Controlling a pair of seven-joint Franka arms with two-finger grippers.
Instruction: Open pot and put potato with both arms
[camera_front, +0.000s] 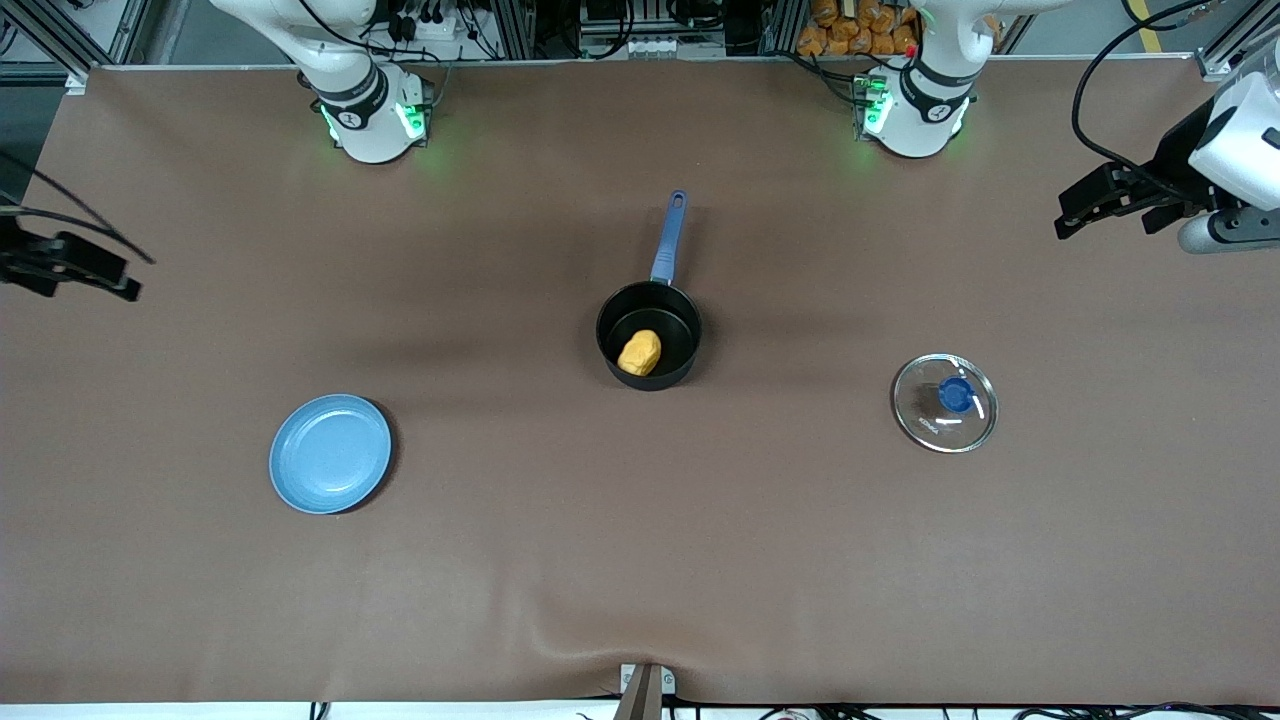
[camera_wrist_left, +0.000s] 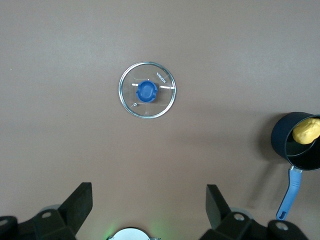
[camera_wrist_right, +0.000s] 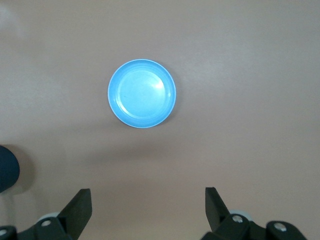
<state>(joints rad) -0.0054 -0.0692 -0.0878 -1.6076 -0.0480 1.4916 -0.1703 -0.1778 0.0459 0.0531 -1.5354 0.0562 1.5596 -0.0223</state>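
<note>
brown surface (camera_front: 640, 560): pot (camera_front: 648, 335) mid-surface, uncovered, potato (camera_front: 639, 353) inside. lid (camera_front: 944, 402) flat toward left arm's end; glass, fragile, slick, so grip by knob. left gripper (camera_wrist_left: 149, 202) over lid, right gripper (camera_wrist_right: 148, 202) over plate (camera_front: 330, 453); both fingers spread, empty.

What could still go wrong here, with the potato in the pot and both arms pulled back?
The glass lid lies alone on the table toward the left arm's end, so a low sweep by the open left gripper might knock it. The potato rests against the pot wall, and bumping the handle could shift it.
</note>
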